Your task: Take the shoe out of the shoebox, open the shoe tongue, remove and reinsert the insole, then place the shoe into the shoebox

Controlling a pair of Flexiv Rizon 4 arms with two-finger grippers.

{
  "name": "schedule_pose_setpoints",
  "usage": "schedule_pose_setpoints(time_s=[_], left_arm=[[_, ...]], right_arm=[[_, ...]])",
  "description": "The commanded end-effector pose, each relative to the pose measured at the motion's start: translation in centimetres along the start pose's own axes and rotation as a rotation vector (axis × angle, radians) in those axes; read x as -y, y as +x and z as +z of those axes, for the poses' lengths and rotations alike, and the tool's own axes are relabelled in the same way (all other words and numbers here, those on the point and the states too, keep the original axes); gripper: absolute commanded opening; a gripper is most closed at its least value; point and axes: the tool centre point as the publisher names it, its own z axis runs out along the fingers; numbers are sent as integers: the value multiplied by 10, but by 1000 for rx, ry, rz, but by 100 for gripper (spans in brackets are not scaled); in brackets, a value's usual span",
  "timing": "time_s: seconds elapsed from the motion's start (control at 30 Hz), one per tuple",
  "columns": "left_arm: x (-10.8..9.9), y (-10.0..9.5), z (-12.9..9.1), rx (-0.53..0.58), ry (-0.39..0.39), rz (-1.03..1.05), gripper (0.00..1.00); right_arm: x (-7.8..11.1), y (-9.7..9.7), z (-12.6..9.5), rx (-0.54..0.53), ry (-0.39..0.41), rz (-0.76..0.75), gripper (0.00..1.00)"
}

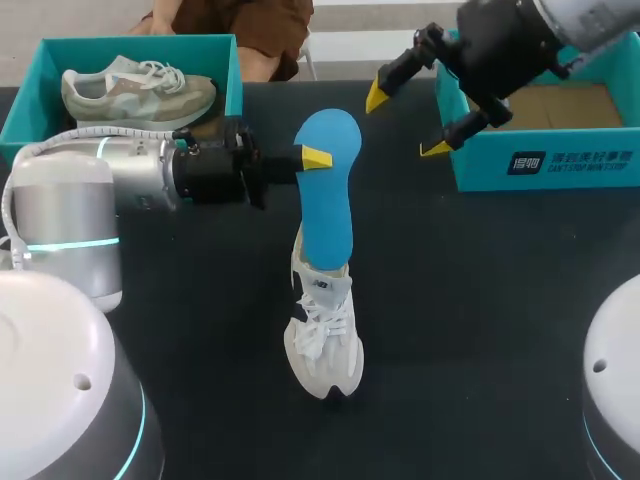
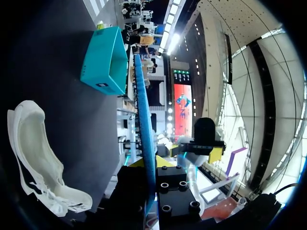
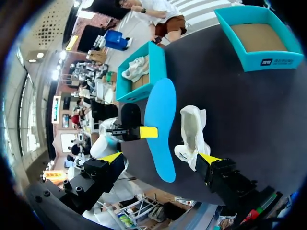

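The blue insole (image 1: 325, 190) is clamped by the left gripper (image 1: 318, 158) and held upright over the white shoe (image 1: 325, 340), seemingly for reinsertion. The right gripper (image 1: 408, 122) is spread, empty.

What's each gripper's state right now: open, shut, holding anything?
Left gripper: closed on the blue insole.
Right gripper: open, holding nothing.

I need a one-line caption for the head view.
Left hand grips the blue insole near the white shoe; right hand hangs open by a shoebox.
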Motion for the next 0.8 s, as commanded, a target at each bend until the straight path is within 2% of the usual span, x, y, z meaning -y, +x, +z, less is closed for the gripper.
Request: schedule_pose_setpoints(time_s=[0.03,0.17,0.23,0.4,0.47,0.5,0.7,0.8], left_arm=[[-2,0,0,0,3,1,0],[-2,0,0,0,3,1,0],[-2,0,0,0,3,1,0],[-2,0,0,0,3,1,0],[-2,0,0,0,3,1,0],[-2,0,0,0,3,1,0],[-2,0,0,0,3,1,0],[-2,0,0,0,3,1,0]], right_arm=[[-2,4,0,152,3,2,100],[-2,4,0,152,3,2,100],[-6,4,8,193,-14,-31,100],[-9,6,22,331,-22,-66,100],[-10,9,25,361,-50,-83,100],[-11,12,27,410,-41,-91,100],[-12,23,31,559,-94,-136,100],[-13,27,33,633,-95,-155,100]])
